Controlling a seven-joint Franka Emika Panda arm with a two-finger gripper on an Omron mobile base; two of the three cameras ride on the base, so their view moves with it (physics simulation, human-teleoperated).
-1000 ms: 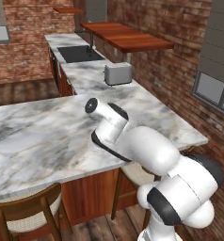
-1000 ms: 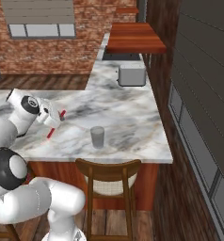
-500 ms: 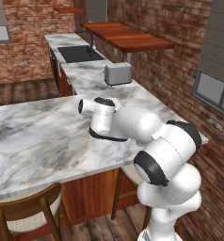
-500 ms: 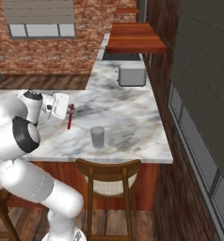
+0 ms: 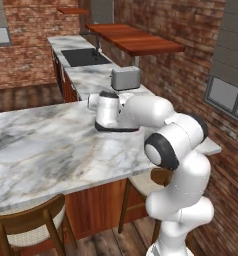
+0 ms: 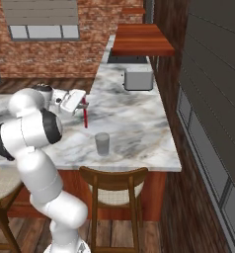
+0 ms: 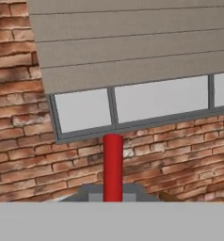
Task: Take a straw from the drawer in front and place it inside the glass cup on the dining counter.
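Marble desk [image 6: 139, 118] ahead: with end effector [image 6: 84, 102] clamped on straw [image 6: 85, 116], carry right over glass cup [image 6: 102, 144]. Keep straw vertical, centre above rim, then lower before release.

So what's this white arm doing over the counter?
It's carrying a red straw, pinched upright between its fingers, above the marble dining counter. A clear glass cup stands near the counter's front edge, a little off to the side of the straw, with nothing in it. A silver toaster sits further back.
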